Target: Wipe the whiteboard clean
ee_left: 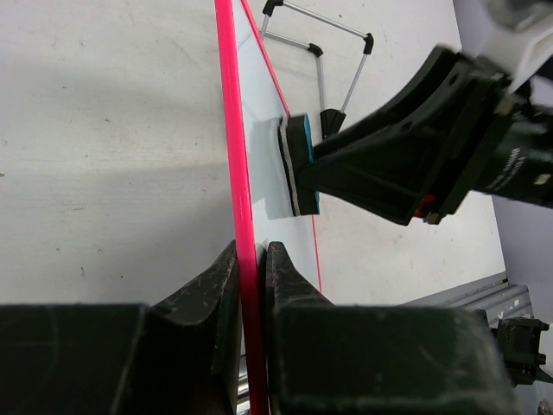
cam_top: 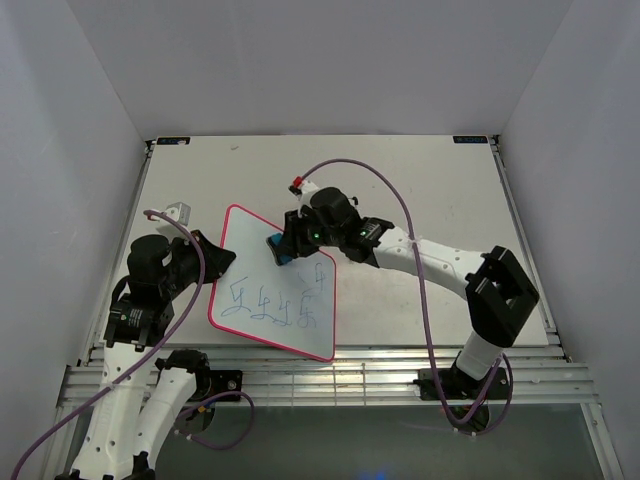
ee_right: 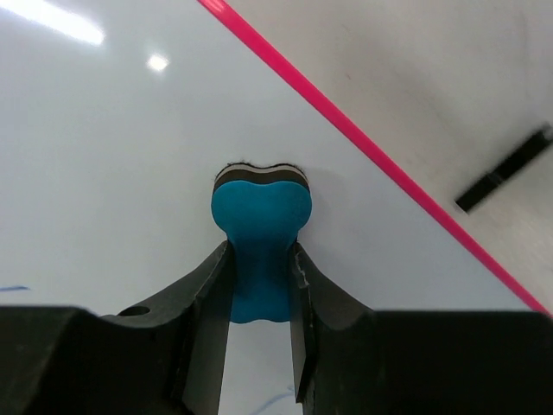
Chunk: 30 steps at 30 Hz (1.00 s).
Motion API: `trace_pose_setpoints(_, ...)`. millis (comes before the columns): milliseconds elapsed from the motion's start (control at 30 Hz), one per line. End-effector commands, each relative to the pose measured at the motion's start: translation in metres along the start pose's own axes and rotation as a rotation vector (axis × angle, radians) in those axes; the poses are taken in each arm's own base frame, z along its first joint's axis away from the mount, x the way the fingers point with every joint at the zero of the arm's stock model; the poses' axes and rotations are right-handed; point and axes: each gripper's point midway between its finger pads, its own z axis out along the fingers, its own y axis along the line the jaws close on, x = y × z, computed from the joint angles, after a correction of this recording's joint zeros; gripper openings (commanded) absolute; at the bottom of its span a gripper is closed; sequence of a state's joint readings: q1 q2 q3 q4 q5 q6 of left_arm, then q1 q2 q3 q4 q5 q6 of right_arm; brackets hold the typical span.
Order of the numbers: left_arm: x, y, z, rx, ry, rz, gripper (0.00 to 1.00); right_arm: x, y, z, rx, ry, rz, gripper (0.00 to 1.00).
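While the left pincer [ee_left: 251,252] clamps the whiteboard [cam_top: 262,272] frame | right pincer [ee_right: 261,252] clamped on blue eraser [ee_right: 261,207], pressed against it | wire stand [ee_left: 321,52] beyond, near counter [cam_top: 430,200] middle

Robot lab cell: plain white walls [cam_top: 80,150] box in the table [cam_top: 430,180] ahead of left gripper [cam_top: 224,262] and right gripper [cam_top: 281,248]; aluminium extrusion rails [cam_top: 350,372] behind them, purple cables [cam_top: 350,161].
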State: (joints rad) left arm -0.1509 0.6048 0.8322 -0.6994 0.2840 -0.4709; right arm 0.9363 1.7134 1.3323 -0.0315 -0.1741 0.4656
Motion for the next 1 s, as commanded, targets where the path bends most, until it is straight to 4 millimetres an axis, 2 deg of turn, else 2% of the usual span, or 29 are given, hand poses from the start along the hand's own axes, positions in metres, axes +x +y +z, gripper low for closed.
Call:
trace_pose_setpoints(0, -0.008, -0.01, -0.005, 0.051, -0.034, 0.091, 0.0, 0.075, -0.063, -0.013, 0.172, 0.175, 0.067, 0.21)
trace_pose_setpoints(33, -0.009, -0.009, -0.005, 0.043, -0.038, 0.089, 0.0, 0.078, -0.068, -0.023, 0.185, 0.171, 0.069, 0.21)
trace_pose_setpoints(67, -0.012, -0.007, -0.006, 0.029, -0.048, 0.087, 0.0, 0.103, -0.085, -0.031, 0.226, 0.214, 0.085, 0.21)
trace_pose_setpoints(133, -0.011, -0.005, -0.006, 0.017, -0.045, 0.086, 0.0, 0.113, -0.096, -0.046, 0.257, 0.211, 0.088, 0.21)
trace_pose_setpoints(167, -0.012, -0.004, -0.006, 0.009, -0.048, 0.083, 0.0, 0.134, -0.109, -0.054, 0.285, 0.242, 0.1, 0.21)
trace_pose_setpoints(233, -0.01, -0.004, -0.006, 0.007, -0.038, 0.08, 0.0, 0.145, -0.12, -0.063, 0.305, 0.247, 0.118, 0.21)
trace_pose_setpoints(267, -0.011, -0.004, -0.007, 0.005, -0.044, 0.081, 0.0, 0.158, -0.133, -0.069, 0.332, 0.259, 0.138, 0.21)
trace_pose_setpoints(333, -0.011, -0.004, -0.008, 0.006, -0.047, 0.08, 0.0, 0.163, -0.142, -0.073, 0.353, 0.257, 0.15, 0.21)
trace_pose_setpoints(433, -0.011, -0.004, -0.008, 0.005, -0.043, 0.079, 0.0, 0.159, -0.13, -0.07, 0.282, 0.238, 0.163, 0.21)
trace_pose_setpoints(467, -0.01, -0.004, -0.007, 0.004, -0.038, 0.079, 0.0, 0.15, -0.121, -0.066, 0.238, 0.21, 0.152, 0.21)
trace_pose_setpoints(500, -0.01, -0.004, -0.007, 0.006, -0.036, 0.079, 0.0, 0.135, -0.107, -0.062, 0.184, 0.173, 0.142, 0.21)
trace_pose_setpoints(567, -0.009, -0.003, -0.006, 0.004, -0.032, 0.078, 0.0, 0.121, -0.086, -0.058, 0.114, 0.135, 0.116, 0.21)
trace_pose_setpoints(633, -0.009, -0.003, -0.006, 0.004, -0.034, 0.077, 0.0, 0.093, -0.058, -0.055, 0.022, 0.064, 0.092, 0.2)
trace_pose_setpoints(733, -0.01, -0.003, -0.006, 0.0, -0.037, 0.078, 0.0, 0.071, -0.024, -0.05, -0.09, 0.028, 0.072, 0.2)
trace_pose_setpoints(833, -0.01, -0.003, -0.007, -0.003, -0.038, 0.075, 0.0, 0.061, 0.002, -0.045, -0.178, 0.01, 0.06, 0.2)
trace_pose_setpoints(900, -0.01, -0.002, -0.006, -0.008, -0.038, 0.073, 0.0, 0.061, 0.005, -0.043, -0.193, 0.009, 0.065, 0.2)
trace_pose_setpoints(967, -0.01, -0.001, -0.006, -0.009, -0.038, 0.073, 0.0, 0.066, -0.003, -0.039, -0.156, 0.019, 0.059, 0.2)
